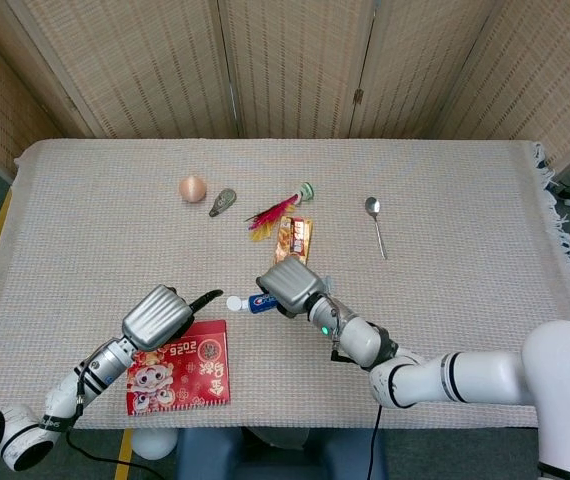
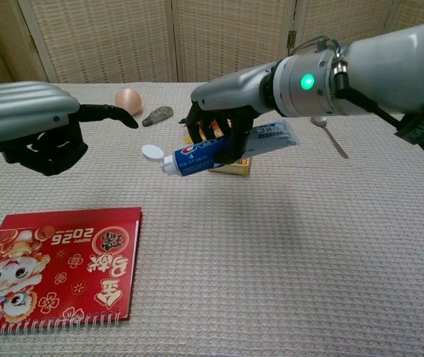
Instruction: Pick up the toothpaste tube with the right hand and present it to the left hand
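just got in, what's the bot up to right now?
The right robot hand holds a blue-and-white toothpaste tube above the cloth-covered table, with its white cap end toward the left robot hand. The left robot hand holds nothing, one finger extended toward the cap, not touching. A red calendar booklet lies below.

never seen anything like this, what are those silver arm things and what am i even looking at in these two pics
It is a two-armed robot with silver-and-black hands at a cloth-covered table. One picture looks down from its head, the other looks out from its chest. Its right hand holds a blue-and-white toothpaste tube above the table, its flip cap open, pointed towards the left hand, which holds nothing. On the table lie a red spiral-bound calendar, a yellow snack packet, a metal spoon and a small peach-coloured ball.
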Motion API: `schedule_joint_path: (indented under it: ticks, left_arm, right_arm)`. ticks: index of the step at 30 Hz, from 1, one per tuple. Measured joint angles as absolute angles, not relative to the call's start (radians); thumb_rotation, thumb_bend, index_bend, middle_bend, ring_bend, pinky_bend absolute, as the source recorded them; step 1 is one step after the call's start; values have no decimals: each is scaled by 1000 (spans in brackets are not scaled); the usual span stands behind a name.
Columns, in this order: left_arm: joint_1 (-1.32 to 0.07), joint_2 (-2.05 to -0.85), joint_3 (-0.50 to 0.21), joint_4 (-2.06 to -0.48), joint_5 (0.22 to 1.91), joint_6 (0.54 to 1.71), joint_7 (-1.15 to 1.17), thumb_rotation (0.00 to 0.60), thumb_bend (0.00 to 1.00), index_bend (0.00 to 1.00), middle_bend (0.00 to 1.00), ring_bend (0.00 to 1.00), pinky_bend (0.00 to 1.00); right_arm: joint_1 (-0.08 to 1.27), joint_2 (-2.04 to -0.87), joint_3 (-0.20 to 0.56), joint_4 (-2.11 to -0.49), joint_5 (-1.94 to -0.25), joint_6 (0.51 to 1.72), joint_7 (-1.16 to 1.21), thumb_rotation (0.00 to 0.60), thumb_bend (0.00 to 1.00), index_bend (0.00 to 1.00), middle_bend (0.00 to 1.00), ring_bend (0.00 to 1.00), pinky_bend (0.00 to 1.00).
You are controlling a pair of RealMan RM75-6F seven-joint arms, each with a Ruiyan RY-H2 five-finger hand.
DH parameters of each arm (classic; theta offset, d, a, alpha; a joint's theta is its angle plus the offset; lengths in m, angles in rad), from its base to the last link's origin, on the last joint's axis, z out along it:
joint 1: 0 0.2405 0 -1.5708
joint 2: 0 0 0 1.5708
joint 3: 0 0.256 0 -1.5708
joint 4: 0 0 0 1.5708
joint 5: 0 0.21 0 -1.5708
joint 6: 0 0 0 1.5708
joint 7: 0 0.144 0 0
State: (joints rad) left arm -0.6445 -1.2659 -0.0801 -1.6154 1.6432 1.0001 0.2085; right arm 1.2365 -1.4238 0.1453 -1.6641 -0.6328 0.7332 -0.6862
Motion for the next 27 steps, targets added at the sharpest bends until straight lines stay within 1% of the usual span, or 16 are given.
schedule_joint_path:
  ticks: [5, 17, 27]
  left_arm:
    - [-648, -1271, -61, -1631, 1631, 989, 240, 600, 757, 165, 935, 853, 729]
    - [-660, -1288, -45, -1632, 1604, 979, 270, 600, 758, 165, 937, 853, 728]
    - [-663, -1300, -31, -1620, 1596, 981, 274, 600, 759, 165, 937, 853, 729]
  right_arm:
    - [1261, -1430, 134, -1653, -615, 743, -681, 600, 769, 607, 547, 588, 586]
    - [1296, -1439, 108, -1646, -606, 753, -663, 600, 771, 609, 547, 588, 586]
    - [1289, -1438, 113, -1652, -642, 769, -611, 600, 787, 618, 556, 595, 587]
